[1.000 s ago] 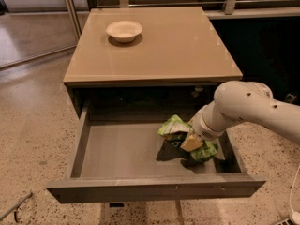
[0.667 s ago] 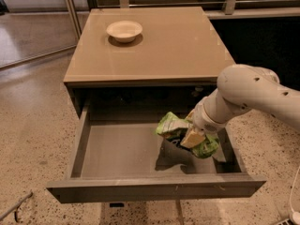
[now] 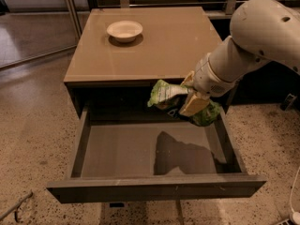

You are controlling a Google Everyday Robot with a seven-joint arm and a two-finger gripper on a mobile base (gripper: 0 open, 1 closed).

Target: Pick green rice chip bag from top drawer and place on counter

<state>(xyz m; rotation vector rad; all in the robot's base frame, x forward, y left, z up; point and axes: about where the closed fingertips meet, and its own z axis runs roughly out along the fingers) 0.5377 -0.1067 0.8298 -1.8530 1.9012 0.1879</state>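
My gripper [image 3: 191, 102] is shut on the green rice chip bag [image 3: 167, 94] and holds it in the air above the back right part of the open top drawer [image 3: 154, 187]. The bag is crumpled, bright green with a white end and dark patches, and hangs just in front of the counter's front edge. The counter [image 3: 159, 46] is a glossy tan top behind the bag. The white arm reaches in from the upper right. The bag's shadow falls on the drawer floor.
A white bowl [image 3: 124, 30] stands on the back left of the counter. Metal rails and a dark wall lie behind the cabinet. Speckled floor surrounds the cabinet, with a cable at the lower right [image 3: 294, 196].
The gripper has lifted the bag up out of the drawer, from the drawer floor to about counter-edge height. The arm has risen and looms larger.
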